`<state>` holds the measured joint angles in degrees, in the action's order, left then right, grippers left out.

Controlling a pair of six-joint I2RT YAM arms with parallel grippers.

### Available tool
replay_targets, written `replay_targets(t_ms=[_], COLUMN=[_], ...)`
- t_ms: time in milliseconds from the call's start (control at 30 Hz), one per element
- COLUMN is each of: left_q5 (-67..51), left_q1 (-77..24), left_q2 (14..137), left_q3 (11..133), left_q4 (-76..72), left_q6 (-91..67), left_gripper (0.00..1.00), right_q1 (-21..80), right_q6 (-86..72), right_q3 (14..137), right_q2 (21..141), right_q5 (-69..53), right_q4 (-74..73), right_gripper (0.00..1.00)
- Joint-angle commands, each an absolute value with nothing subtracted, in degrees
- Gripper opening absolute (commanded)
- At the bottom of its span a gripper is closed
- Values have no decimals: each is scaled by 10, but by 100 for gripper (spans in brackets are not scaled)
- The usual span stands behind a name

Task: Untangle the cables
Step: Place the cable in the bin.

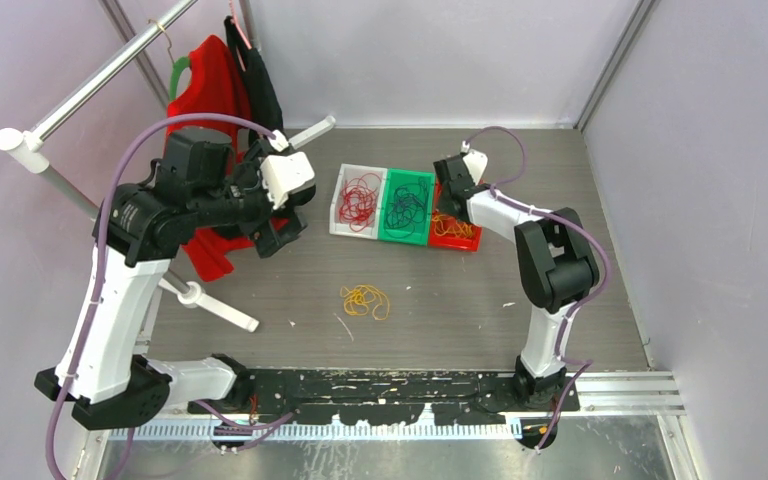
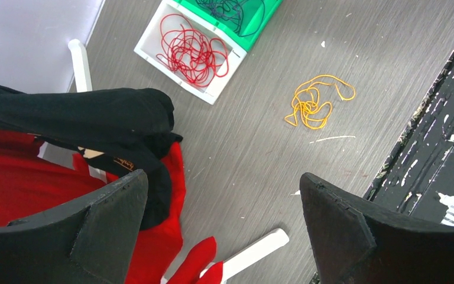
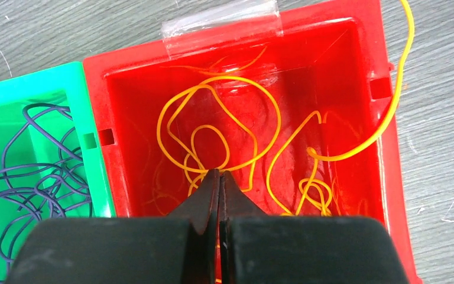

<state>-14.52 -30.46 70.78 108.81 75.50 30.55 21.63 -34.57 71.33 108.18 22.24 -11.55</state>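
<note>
The grey table (image 1: 480, 320) has a matt top with a wood grain, a little scratched. Toward twelve o'clock from its middle, three small plastic bins stand touching in a row: a white bin (image 1: 336, 205), a green bin (image 1: 405, 237), and a red bin (image 3: 354, 53) at the three o'clock end. Their walls look smooth and hard.

The cables lie by colour — red cables (image 1: 358, 200) in the white one, dark cables (image 1: 405, 205) in the green one, yellow cables (image 3: 242, 148) in the red one. One loose yellow bundle (image 2: 310, 106) lies on the bare table, at about six o'clock from the white bin.

I judge these wires to be very light, thin and springy. They keep their curls and will hook on each other, so a free-standing loop is a better place to pinch than a knot.

The right gripper (image 3: 219, 173) is down in the red bin with its fingers pressed together among the yellow loops — whether a strand is caught between them, I cannot tell. The left gripper (image 2: 223, 177) hangs at nine o'clock from the bins, fingers spread wide, holding nothing.
</note>
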Motion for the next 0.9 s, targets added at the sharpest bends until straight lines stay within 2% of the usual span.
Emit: replay_targets(t_ms=[0, 67, 100, 367, 567, 667, 867], left_q5=[-146, -148, -148, -163, -166, -169, -176], left_q1=[-297, -294, -292, -273, -269, -269, -269], left_q2=[704, 707, 709, 721, 718, 718, 720], left_q3=[1081, 1082, 1083, 1089, 1092, 1090, 1092], left_q4=[730, 730, 730, 735, 733, 732, 731], left_q6=[313, 315, 317, 319, 319, 317, 310], left_gripper=[99, 99, 99, 99, 99, 99, 99], right_q1=[213, 211, 211, 167, 82, 37, -1], right_q6=[-344, -340, -339, -371, -435, -484, -554], right_q3=[731, 732, 731, 722, 682, 669, 682], right_q2=[1061, 1033, 1017, 920, 912, 932, 992], right_q5=[245, 238, 234, 176, 115, 61, 24], right_q4=[-99, -103, -104, -124, -116, -96, -73], right_gripper=[6, 28, 36, 59, 61, 61, 67])
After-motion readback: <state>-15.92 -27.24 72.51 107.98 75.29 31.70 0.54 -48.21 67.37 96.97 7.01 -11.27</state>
